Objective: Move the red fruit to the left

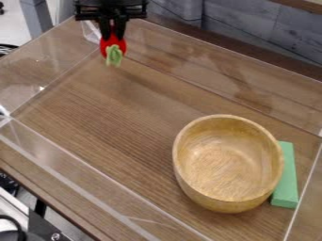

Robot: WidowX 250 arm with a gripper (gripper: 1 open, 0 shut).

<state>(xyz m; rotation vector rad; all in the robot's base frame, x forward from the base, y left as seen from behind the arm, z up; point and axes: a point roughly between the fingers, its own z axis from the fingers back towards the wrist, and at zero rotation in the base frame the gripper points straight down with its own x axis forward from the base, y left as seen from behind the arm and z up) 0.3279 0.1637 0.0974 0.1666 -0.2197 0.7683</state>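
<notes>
The gripper [111,40] hangs at the far left of the scene, close to the top edge of the view, its black fingers pointing steeply down and drawn in narrow around the red fruit [109,44]. The fruit sits directly between the fingertips, its glossy red body partly masked by them and its green leafy end [115,56] poking out below the tips, so it is held off the wooden table [113,132] and not resting on it. How high it hangs above the wood cannot be judged from this one view. Above the fingers only the black cross-piece of the hand [108,10] shows, lying roughly level across the top of the view, and the arm above it is cut off by the edge. Near the held fruit, toward the far left corner, runs the clear plastic wall [38,56] that rings the table. Well apart from the gripper, at the near right, stands the wooden bowl [228,162], upright and with nothing visible inside. A flat light-green block [287,175] lies just beside the bowl's right flank, along the right-hand wall.
</notes>
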